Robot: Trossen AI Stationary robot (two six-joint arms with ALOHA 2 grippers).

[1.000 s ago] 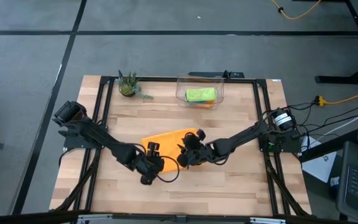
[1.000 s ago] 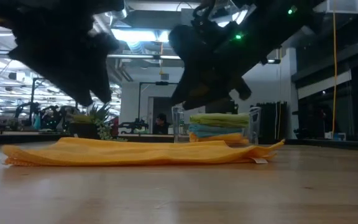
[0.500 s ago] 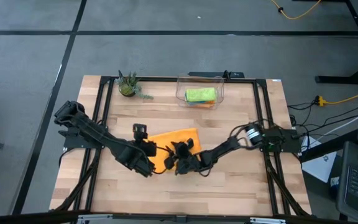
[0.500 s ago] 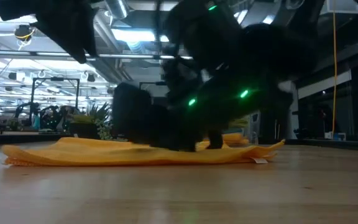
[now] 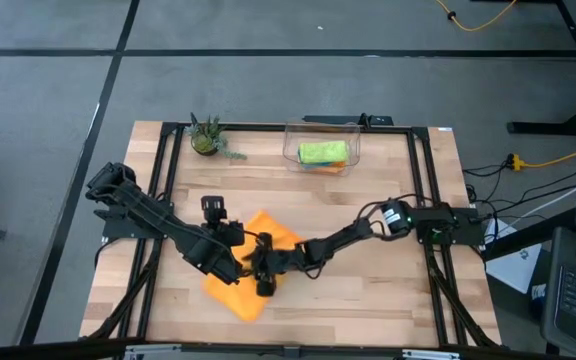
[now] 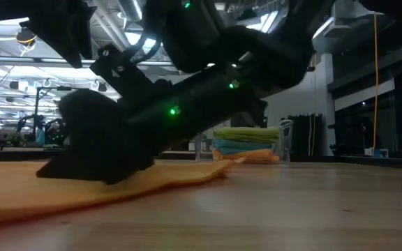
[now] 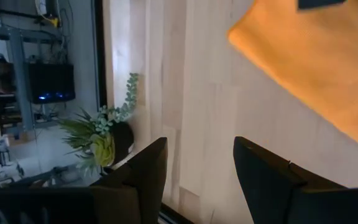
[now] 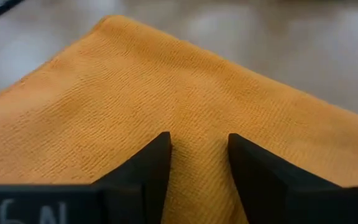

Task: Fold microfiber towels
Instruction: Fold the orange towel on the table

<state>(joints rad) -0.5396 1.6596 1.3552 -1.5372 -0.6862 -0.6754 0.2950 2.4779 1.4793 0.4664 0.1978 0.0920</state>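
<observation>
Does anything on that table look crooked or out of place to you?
The orange towel lies askew, turned like a diamond against the table edges, with the right gripper low over it. The other towels sit stacked in the clear bin at the back, and the small plant stands upright. Nothing looks spilled or damaged.

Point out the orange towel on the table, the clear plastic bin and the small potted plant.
orange microfiber towel (image 5: pixel 236 298): high view, its bare near corner.
clear plastic bin (image 5: pixel 293 132): high view, its far left rim.
small potted plant (image 5: pixel 205 139): high view, its green leaves.
</observation>
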